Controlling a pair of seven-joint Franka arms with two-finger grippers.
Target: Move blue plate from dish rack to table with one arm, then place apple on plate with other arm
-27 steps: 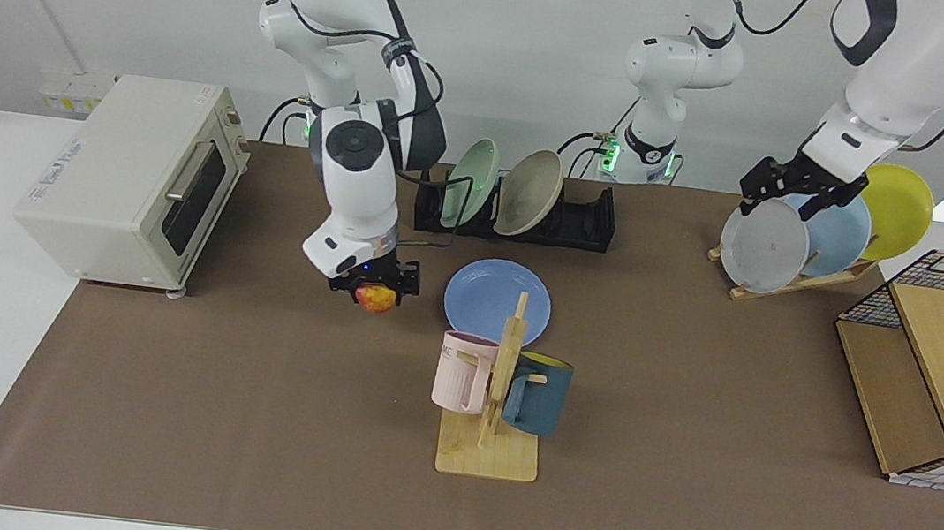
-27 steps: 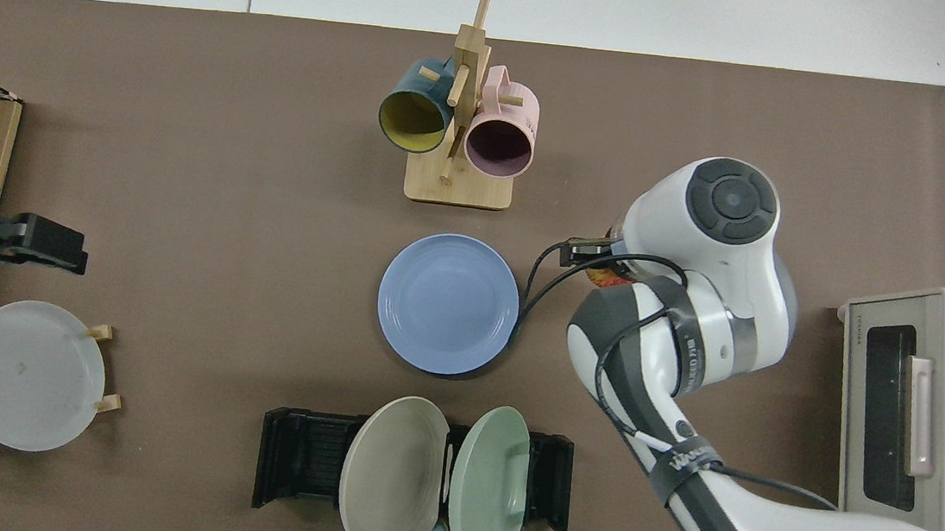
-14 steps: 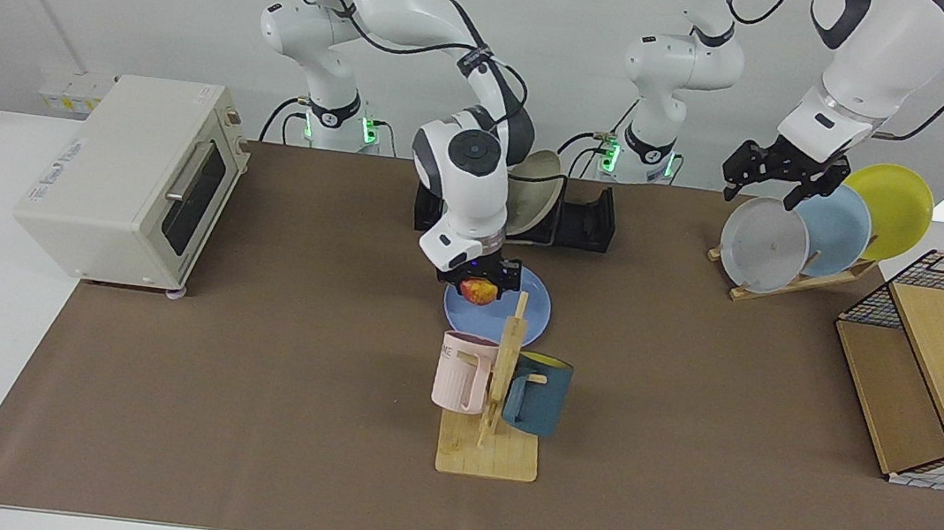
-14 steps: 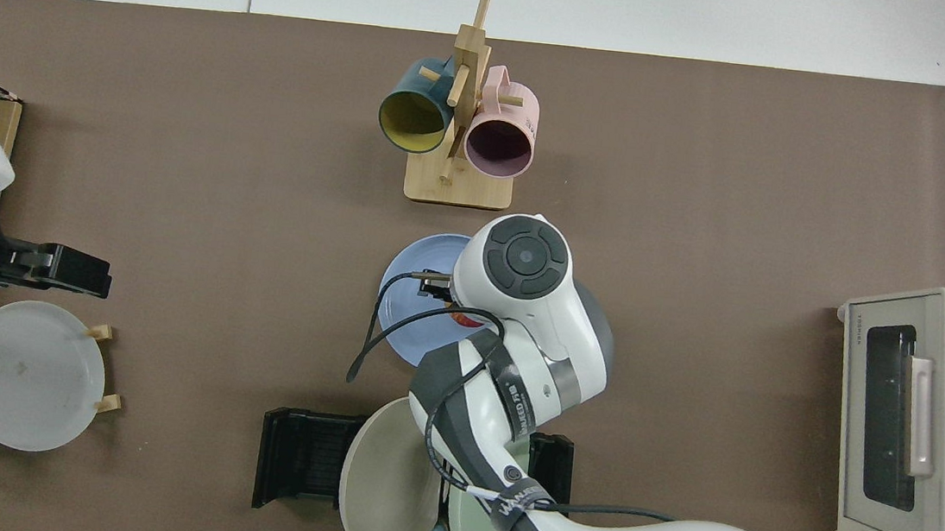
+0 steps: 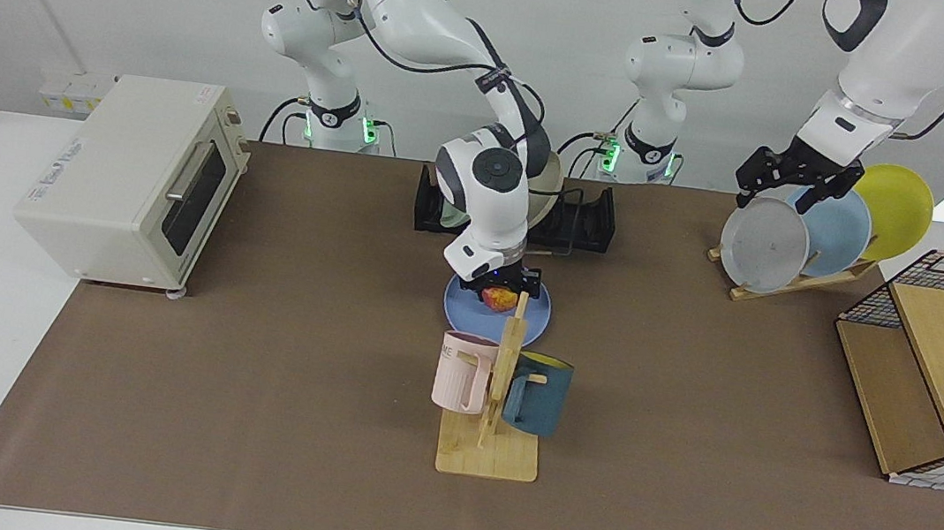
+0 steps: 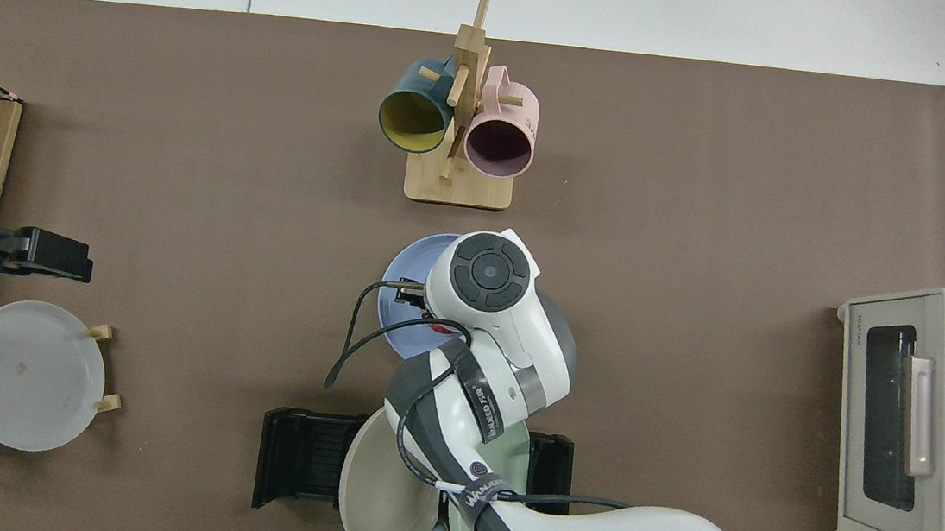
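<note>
The blue plate [image 5: 464,303] lies flat on the table's brown mat [image 5: 241,417], in front of the black dish rack [image 5: 588,225]. My right gripper [image 5: 502,293] is low over the plate's middle, shut on the red-and-yellow apple [image 5: 501,301]. I cannot tell whether the apple touches the plate. In the top view the right wrist covers most of the blue plate [image 6: 397,315] and hides the gripper. My left gripper [image 5: 788,184] waits open and holding nothing above the wooden plate stand.
A mug tree [image 5: 497,392] with a pink and a dark blue mug stands just in front of the plate. A beige plate [image 6: 382,482] and a green plate [image 6: 496,467] stand in the rack. A toaster oven [image 5: 135,178], a plate stand [image 5: 763,245] and a wire basket [image 5: 939,380] flank the mat.
The right arm has carried the apple from beside the plate to over its middle and lowered it. The left gripper has shifted slightly above the stand.
</note>
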